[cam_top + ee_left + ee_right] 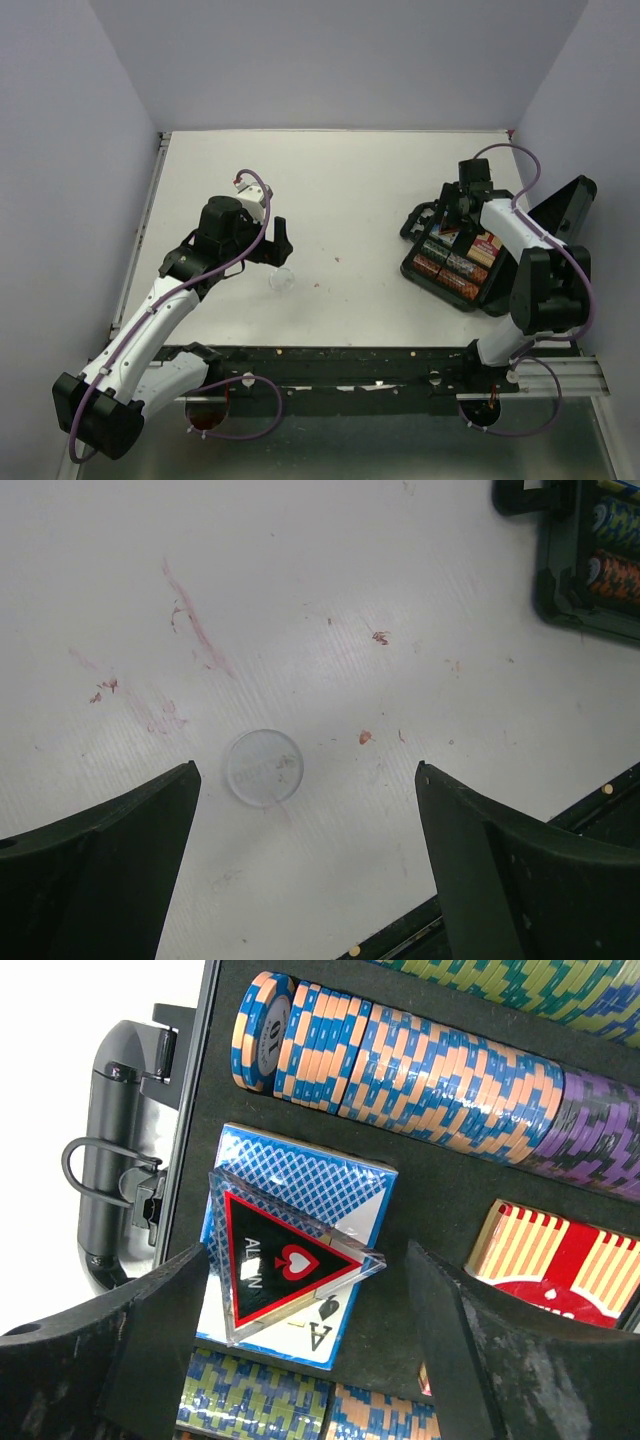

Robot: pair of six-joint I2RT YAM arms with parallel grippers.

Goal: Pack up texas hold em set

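Note:
The black hinged case (pixel 417 266) lies open at the right, holding chip rows (pixel 420 1070), a blue card box (pixel 300 1175) and a red card box (pixel 560 1260). A triangular red-black marker (pixel 280 1260) rests tilted on the blue card box. My right gripper (pixel 456 212) hangs over the case; in the right wrist view it (pixel 305 1280) is open, with its fingers either side of the triangle. A clear round marker (pixel 282 280) lies on the white table. My left gripper (pixel 278 238) is open high over the table, and the marker (pixel 262 767) sits near the left finger (pixel 150 840). The orange and blue markers are out of view.
The case lid (pixel 562 215) stands up at the far right and its handle (pixel 120 1160) points left. Reddish smudges (pixel 195 620) mark the table. A black rail (pixel 330 362) runs along the near edge. A corner of the case (pixel 590 590) shows in the left wrist view.

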